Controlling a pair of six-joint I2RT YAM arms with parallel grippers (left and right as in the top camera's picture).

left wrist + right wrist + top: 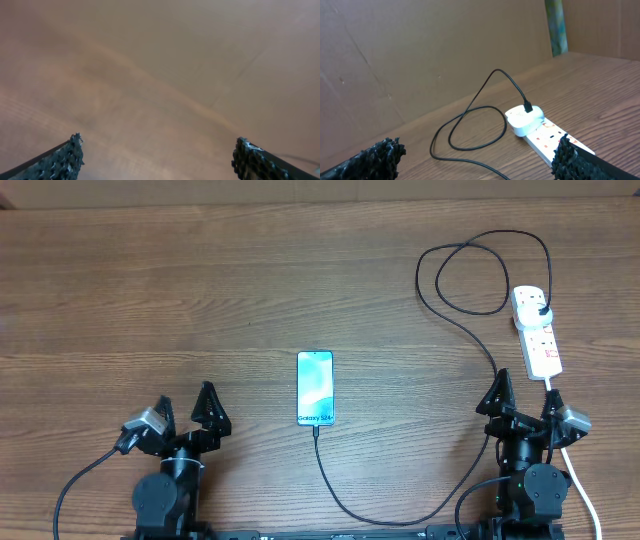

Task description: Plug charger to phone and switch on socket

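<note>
Your right gripper [523,402] is hanging open and empty, and the socket [537,332] is lying just ahead of it, slightly to its right, its long axis running away from you. Your left gripper [186,412] is also gaping empty. The phone [315,388] is lying lengthwise between the arms, nearer the left, with the charger [316,434] tip touching its near end; you cannot tell if it is seated.
</note>
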